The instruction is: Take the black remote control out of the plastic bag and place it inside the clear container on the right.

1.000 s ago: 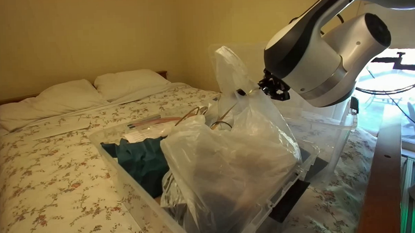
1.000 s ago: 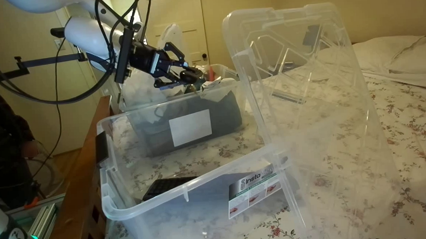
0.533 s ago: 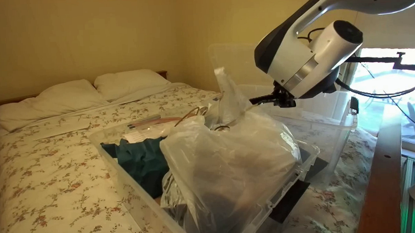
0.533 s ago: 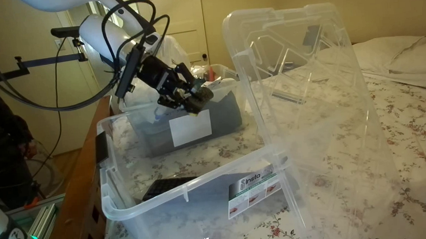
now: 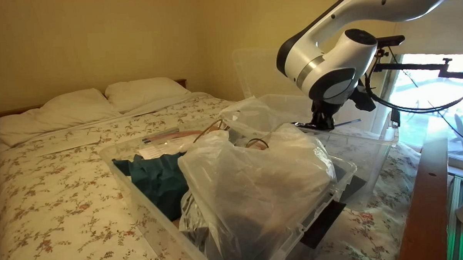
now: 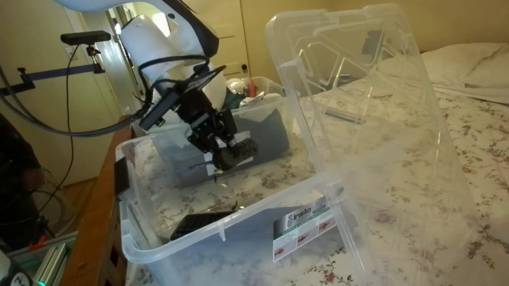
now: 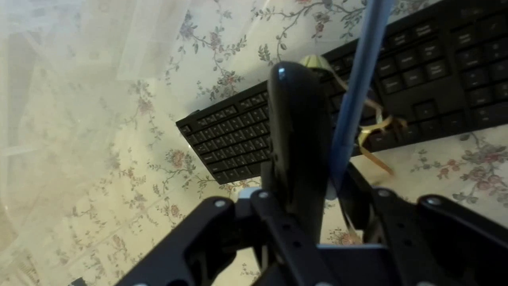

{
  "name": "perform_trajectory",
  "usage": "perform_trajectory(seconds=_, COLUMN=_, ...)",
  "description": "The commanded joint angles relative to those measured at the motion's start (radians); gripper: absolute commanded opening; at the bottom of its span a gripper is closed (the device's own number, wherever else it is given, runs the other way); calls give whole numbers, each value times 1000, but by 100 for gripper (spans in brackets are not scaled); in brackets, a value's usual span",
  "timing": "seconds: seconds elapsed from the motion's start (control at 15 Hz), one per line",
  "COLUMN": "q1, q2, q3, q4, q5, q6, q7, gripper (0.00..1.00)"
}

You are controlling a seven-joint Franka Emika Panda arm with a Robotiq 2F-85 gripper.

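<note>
Remote (image 7: 297, 139) and gripper (image 7: 307, 178) have swung away from the bag (image 5: 264, 179) over the last second — its raised peak has slumped near the middle of the frame, so the taking-out looks finished. The gripper is clamped on the remote, mid-frame in the wrist view, with a blue stick (image 7: 362, 79) seemingly pinched alongside. In an exterior view the pair has dropped to just left of centre, apparently above the container (image 6: 190, 241) that takes up the lower middle. A keyboard (image 7: 408, 87), inside that container by the look of it, stretches beneath them, so the placing seems near. Lowering and letting go likely remain — the stick may well fall in too.
</note>
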Motion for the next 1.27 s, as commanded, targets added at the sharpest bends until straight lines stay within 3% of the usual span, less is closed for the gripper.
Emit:
perform_trajectory(seconds=0.0, q1=-31, q2=33, q3=42, q4=71, q5=81, q6=18, q7=-64, gripper=72)
perform_trajectory(seconds=0.13, q1=-54, q2=20, q3=92, q4=65, q5=78, q6=24, q7=-38, gripper=84)
perform_trajectory(seconds=0.27, q1=-31, q2=-16, q3=80, q4=79, q5=90, q6=24, q7=-53, gripper=98)
perform_trajectory(seconds=0.33, q1=-27, q2=-35, q3=85, q4=80, q5=83, q6=21, q7=-45, gripper=100)
perform_trajectory(seconds=0.67, q1=12, q2=-173, q3=93, q4=77, q5=53, q6=1, q7=-14, gripper=100)
perform_trajectory(seconds=0.87, q1=46, q2=-201, q3=103, q4=74, q5=72, q6=-52, q7=-59, gripper=100)
perform_trajectory(seconds=0.93, q1=29, q2=-195, q3=171, q4=35, q5=20, q6=-84, q7=1, gripper=100)
perform_trajectory(seconds=1.0, q1=94, q2=-200, q3=127, q4=31, q5=-8, q6=-88, q7=1, gripper=100)
perform_trajectory(seconds=1.2, q1=105, q2=-188, q3=119, q4=56, q5=1, q6=-76, q7=9, gripper=100)
